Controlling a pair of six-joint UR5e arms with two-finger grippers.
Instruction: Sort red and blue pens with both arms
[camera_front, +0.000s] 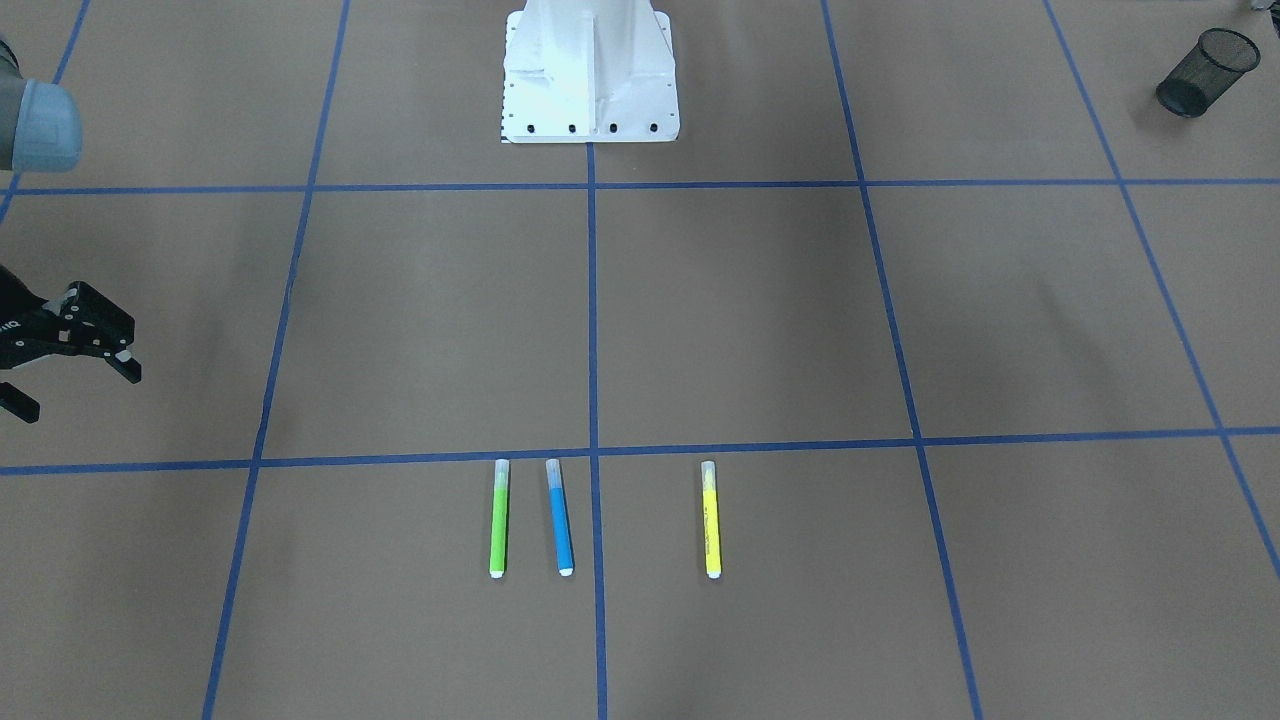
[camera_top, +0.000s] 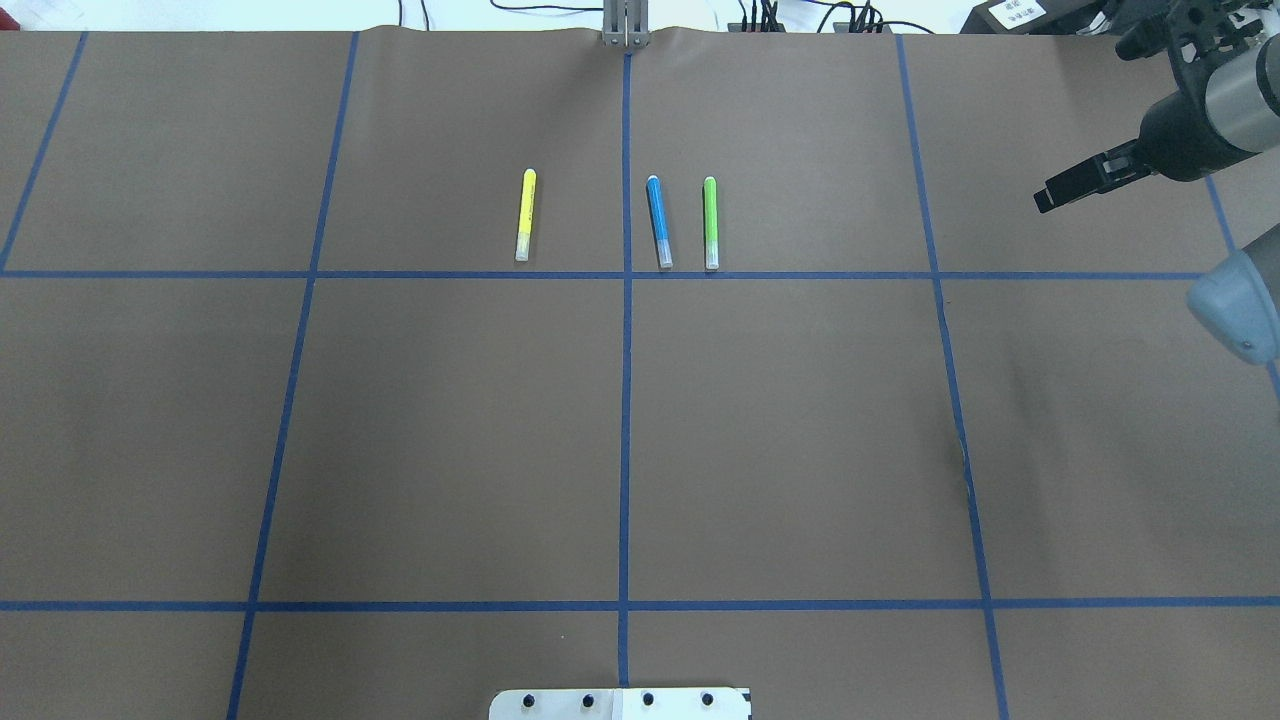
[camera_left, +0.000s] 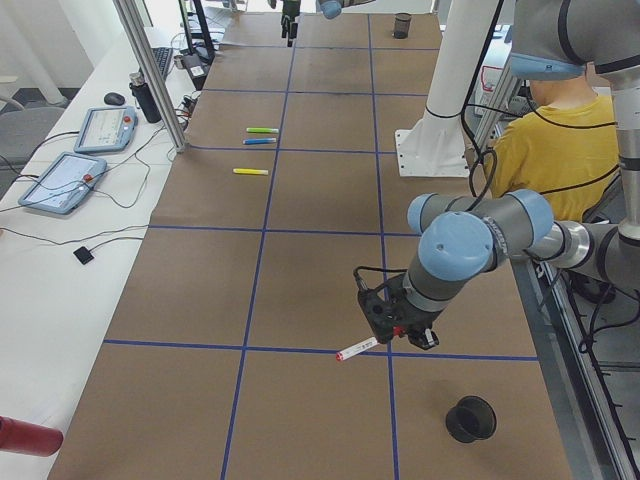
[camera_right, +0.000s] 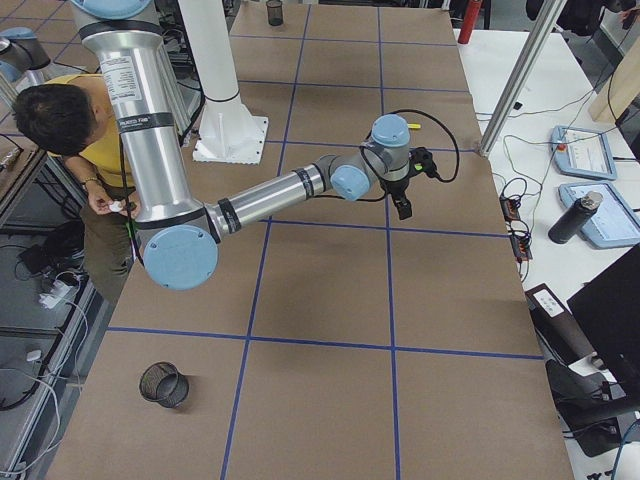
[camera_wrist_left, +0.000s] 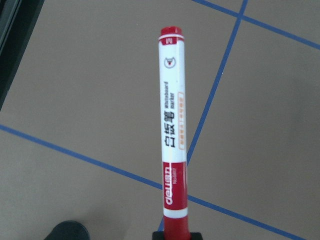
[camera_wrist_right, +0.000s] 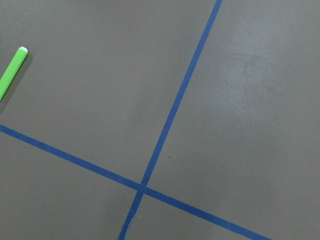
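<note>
The red marker (camera_wrist_left: 172, 125) is a round white barrel with a glossy red cap, a small red end plug and a printed label; my left claw (camera_left: 395, 335) is clenched on its cap end, and the barrel juts out sideways from the fingers, off the table (camera_front: 750, 320); in the wrist view only a black sliver of the claw shows under the cap. The blue marker (camera_front: 560, 518), slimmer, with a translucent cap, lies flat on the matte brown paper well apart from my right claw (camera_front: 78, 390); that claw hangs released, its black angular fingers spread, out beyond the green marker (camera_front: 498, 520). The green one lies just beside the blue and parallel to it, on the side nearer the right claw; the yellow marker (camera_front: 711, 520) lies farther off past a line of blue tape. A black mesh cup (camera_left: 471, 418) sits near the left claw.
</note>
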